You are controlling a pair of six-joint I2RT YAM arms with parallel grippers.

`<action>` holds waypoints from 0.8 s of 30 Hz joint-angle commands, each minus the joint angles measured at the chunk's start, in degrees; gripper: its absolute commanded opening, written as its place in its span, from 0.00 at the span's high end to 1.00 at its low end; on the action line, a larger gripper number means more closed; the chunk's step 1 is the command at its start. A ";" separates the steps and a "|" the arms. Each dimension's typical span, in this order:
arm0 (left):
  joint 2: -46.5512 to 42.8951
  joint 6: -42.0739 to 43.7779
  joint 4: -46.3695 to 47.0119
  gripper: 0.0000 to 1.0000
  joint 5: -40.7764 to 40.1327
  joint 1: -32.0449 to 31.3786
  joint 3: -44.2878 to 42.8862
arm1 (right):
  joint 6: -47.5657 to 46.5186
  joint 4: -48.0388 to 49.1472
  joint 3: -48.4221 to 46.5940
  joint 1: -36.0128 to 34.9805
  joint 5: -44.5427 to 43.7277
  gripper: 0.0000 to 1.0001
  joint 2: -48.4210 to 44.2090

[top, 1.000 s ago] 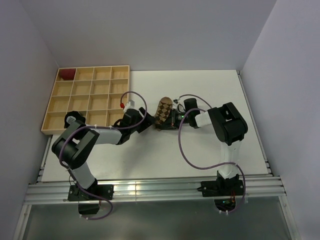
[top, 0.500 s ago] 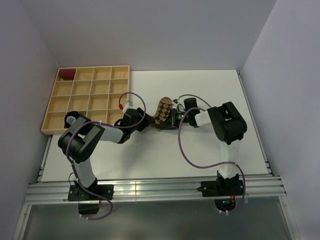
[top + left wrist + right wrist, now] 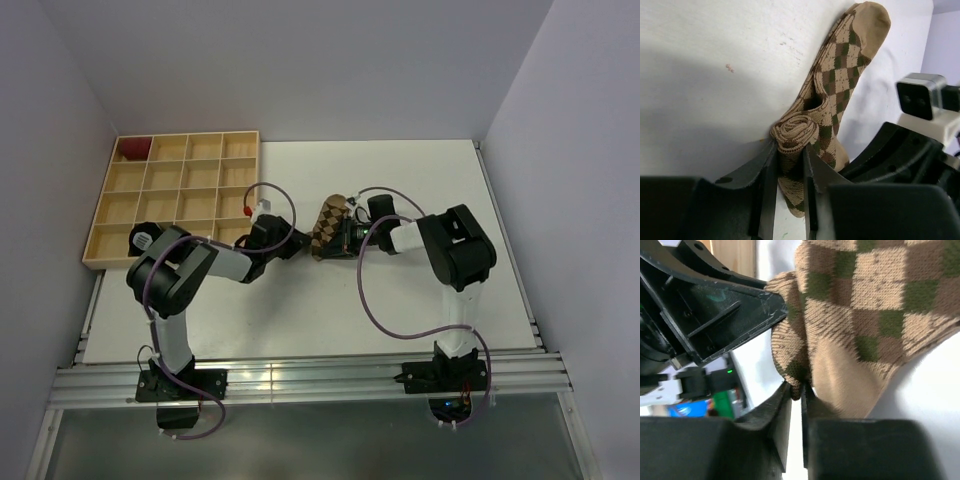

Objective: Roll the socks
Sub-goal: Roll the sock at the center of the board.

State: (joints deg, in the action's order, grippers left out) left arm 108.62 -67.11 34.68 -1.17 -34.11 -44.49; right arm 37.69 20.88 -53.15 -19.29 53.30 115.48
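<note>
Clamping the rolled end of the tan sock (image 3: 840,75), the left gripper (image 3: 788,155) is nearly closed; the right gripper (image 3: 797,392) pinches its edge, jaws almost together.

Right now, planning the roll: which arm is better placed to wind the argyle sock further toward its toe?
Left. The left hand clamps the rolled end of the argyle sock, the flat remainder stretching toward the toe. The right hand only pinches a fabric edge, likely better for anchoring.

Ribbed knit cloth on the tan sock (image 3: 840,75); scuffed matt black plastic on the fingers (image 3: 766,175); bare wood on the tray (image 3: 165,205).
</note>
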 commanded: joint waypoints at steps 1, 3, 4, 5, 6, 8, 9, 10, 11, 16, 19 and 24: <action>2.83 3.39 -13.30 0.83 0.38 -1.05 -2.35 | -5.95 -3.66 2.16 -1.01 -6.88 0.82 -5.34; 2.83 4.79 -18.12 0.87 0.29 -1.31 -4.28 | -9.20 -4.01 4.26 -2.24 -11.78 0.70 -9.91; 2.74 5.32 -19.81 0.87 0.20 -1.49 -4.81 | -10.52 -4.18 4.97 -2.77 -13.73 0.67 -11.66; 2.74 5.85 -21.21 0.87 0.12 -1.49 -5.34 | -13.41 -4.19 5.85 -3.38 -16.79 0.64 -15.34; 2.57 6.81 -22.53 0.87 -0.32 -1.57 -6.56 | -15.17 -4.36 7.43 -4.17 -19.61 0.60 -17.20; 2.39 7.61 -27.28 0.88 -0.50 -1.75 -7.71 | -19.30 -4.27 9.19 -6.98 -29.18 0.57 -22.11; 2.21 8.57 -29.21 0.88 -0.59 -1.75 -9.28 | -20.63 -3.49 10.77 -8.12 -31.83 0.53 -23.53; 2.21 9.01 -31.23 0.88 -0.85 -1.75 -10.34 | -21.86 -3.13 11.56 -10.48 -35.33 0.52 -24.85; 2.30 9.54 -34.47 0.88 -1.03 -1.84 -11.31 | -23.18 -2.78 12.18 -11.81 -41.20 0.50 -27.13; 2.92 12.71 -45.48 0.88 -1.64 -2.28 -17.81 | -32.23 1.08 14.82 -19.90 -53.81 0.41 -29.88; 2.65 13.67 -47.50 0.88 -0.06 -2.54 -19.05 | -36.10 2.75 15.00 -23.86 -60.32 0.40 -29.18; 2.92 15.69 -51.19 0.88 0.64 -2.54 -21.43 | -41.82 5.74 15.26 -29.48 -68.04 0.39 -26.89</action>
State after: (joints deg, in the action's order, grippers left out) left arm 109.47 -55.68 -4.71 -0.86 -36.10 -65.91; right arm 2.15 21.82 -38.22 -46.26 -5.32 87.53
